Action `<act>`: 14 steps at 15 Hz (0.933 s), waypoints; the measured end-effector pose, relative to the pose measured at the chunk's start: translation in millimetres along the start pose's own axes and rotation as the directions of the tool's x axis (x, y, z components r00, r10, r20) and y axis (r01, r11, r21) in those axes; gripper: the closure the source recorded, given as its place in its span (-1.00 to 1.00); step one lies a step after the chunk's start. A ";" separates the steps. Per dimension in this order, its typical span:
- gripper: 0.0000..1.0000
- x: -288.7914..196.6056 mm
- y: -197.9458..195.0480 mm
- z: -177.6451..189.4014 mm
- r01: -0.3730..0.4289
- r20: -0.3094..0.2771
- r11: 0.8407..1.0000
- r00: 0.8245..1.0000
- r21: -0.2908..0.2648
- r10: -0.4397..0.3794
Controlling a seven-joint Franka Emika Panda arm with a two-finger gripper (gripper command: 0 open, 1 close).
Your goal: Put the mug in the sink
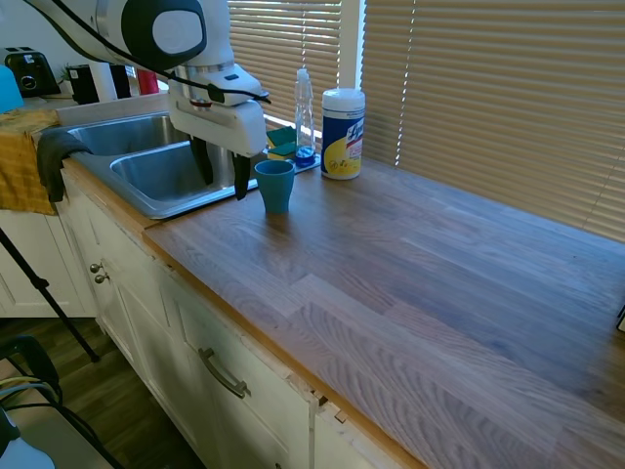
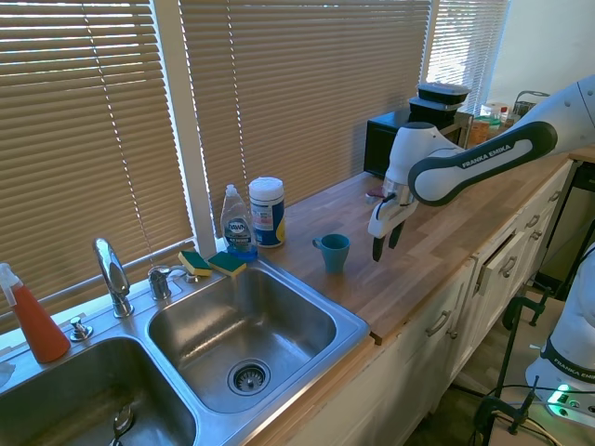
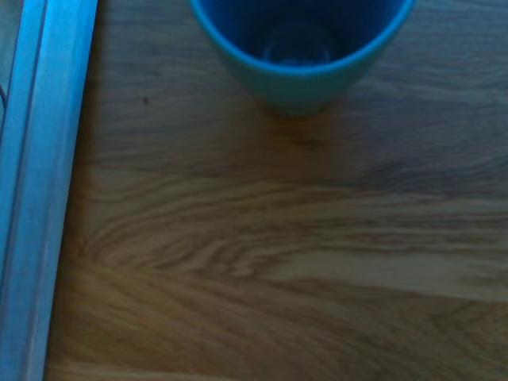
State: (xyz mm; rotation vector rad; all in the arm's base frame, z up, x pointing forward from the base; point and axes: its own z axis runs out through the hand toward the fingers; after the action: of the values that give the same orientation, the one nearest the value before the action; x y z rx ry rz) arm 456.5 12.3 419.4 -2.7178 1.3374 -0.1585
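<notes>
The gripper hangs with fingers spread and empty, just beside the mug. The mug stands upright on the wooden counter, mouth up, near the sink rim, wipes canister beyond.

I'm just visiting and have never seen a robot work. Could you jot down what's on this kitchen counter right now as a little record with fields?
Mug: small teal-blue plastic-looking mug, upright and empty on the wooden countertop, beside the sink rim
Sink: stainless-steel double-bowl sink, nearer bowl empty
Gripper: two-finger gripper open, above the counter close beside the mug, not touching it
Behind the mug: white-and-yellow wipes canister, clear dish soap bottle, teal-and-yellow sponges
Task status: mug not yet in sink
</notes>
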 end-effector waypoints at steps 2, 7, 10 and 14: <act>-1.00 15.1 -10.4 -6.8 -0.027 -0.005 0.999 1.000 0.026 0.027; -1.00 52.9 -41.5 -9.1 -0.080 -0.010 0.995 0.997 0.052 0.081; -1.00 65.9 -54.6 -0.7 -0.104 -0.004 0.993 0.994 0.049 0.105; -1.00 79.1 -70.3 10.6 -0.119 0.002 0.992 0.993 0.046 0.119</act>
State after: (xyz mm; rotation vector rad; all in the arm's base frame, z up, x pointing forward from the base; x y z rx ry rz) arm 560.9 -7.4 422.6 -2.5919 1.4731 -0.1774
